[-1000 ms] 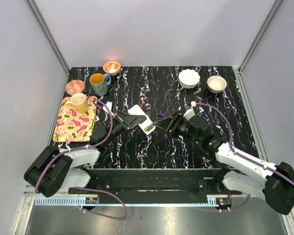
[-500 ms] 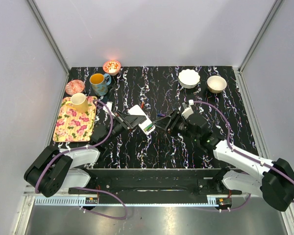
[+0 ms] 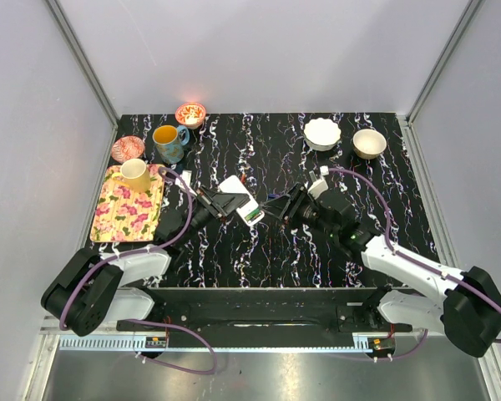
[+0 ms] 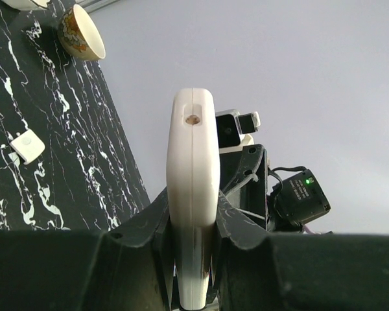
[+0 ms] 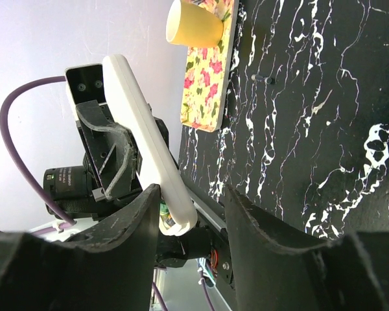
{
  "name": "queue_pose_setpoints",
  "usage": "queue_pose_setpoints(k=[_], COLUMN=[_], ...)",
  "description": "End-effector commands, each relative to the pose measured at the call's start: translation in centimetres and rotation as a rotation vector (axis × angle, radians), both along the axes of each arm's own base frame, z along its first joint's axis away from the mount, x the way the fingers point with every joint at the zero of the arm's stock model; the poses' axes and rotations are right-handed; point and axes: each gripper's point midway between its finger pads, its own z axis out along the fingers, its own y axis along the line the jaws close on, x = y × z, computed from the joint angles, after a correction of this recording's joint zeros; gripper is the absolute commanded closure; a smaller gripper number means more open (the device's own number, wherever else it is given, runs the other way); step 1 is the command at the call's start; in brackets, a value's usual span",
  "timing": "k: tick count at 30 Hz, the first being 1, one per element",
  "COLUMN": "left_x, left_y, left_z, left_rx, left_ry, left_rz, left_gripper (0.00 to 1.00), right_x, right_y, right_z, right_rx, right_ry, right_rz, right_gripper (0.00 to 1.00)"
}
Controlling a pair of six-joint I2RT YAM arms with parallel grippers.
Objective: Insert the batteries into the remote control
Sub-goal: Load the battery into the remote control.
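The white remote control [image 3: 236, 190] is held off the table, and my left gripper [image 3: 220, 203] is shut on its sides. In the left wrist view the remote control [image 4: 193, 168] shows edge-on between the jaws of the left gripper [image 4: 193, 217]. Its lower end shows green inside [image 3: 252, 215]. My right gripper [image 3: 280, 209] is at that end. In the right wrist view the remote control [image 5: 142, 142] runs down between the open jaws of the right gripper [image 5: 191, 220], close to the left finger [image 5: 126, 246]. I cannot make out any batteries for sure.
A floral tray [image 3: 121, 221] with a yellow cup [image 3: 135, 173] lies at the left, with a blue mug [image 3: 169, 143] and two patterned bowls [image 3: 190, 114] behind it. A white bowl [image 3: 322, 133] and a brown bowl [image 3: 369, 143] stand back right. A small white square piece [image 4: 27, 146] lies on the table.
My right gripper has stayed at the remote's lower end and its jaws have narrowed a little. The left gripper has kept the remote in place.
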Motion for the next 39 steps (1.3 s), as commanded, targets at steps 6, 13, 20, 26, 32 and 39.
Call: queue_pose_setpoints(k=[6,13,20,26,32,39], left_x=[-0.8,-0.7,0.0,0.2,0.2,0.1], left_y=[1.0,1.1,1.4,1.8,1.8,1.4], left_z=[11.8,12.2,11.6,10.8,11.3,10.7], left_rx=[-0.263,-0.277,-0.261,-0.26,-0.274,-0.243], left_ry=[-0.301,-0.299,-0.269,-0.236,-0.236,-0.239], left_rz=[0.015,0.023,0.063,0.091,0.093,0.08], left_gripper=[1.0,1.0,1.0,1.0,1.0,1.0], right_x=[-2.7,-2.8,-2.9,-3.1,-3.2,-3.0], right_y=[0.3,0.7,1.0,1.5,1.7,1.5], right_z=[-3.9,-4.4,-4.0,-3.5,-3.9,-2.7], right_rx=[-0.145,-0.15,-0.138,-0.104,-0.12,-0.082], right_ry=[0.068,0.072,0.058,0.051,0.051,0.039], right_rz=[0.134,0.157,0.174,0.202,0.217,0.187], right_gripper=[0.52,0.52,0.49,0.49,0.51,0.45])
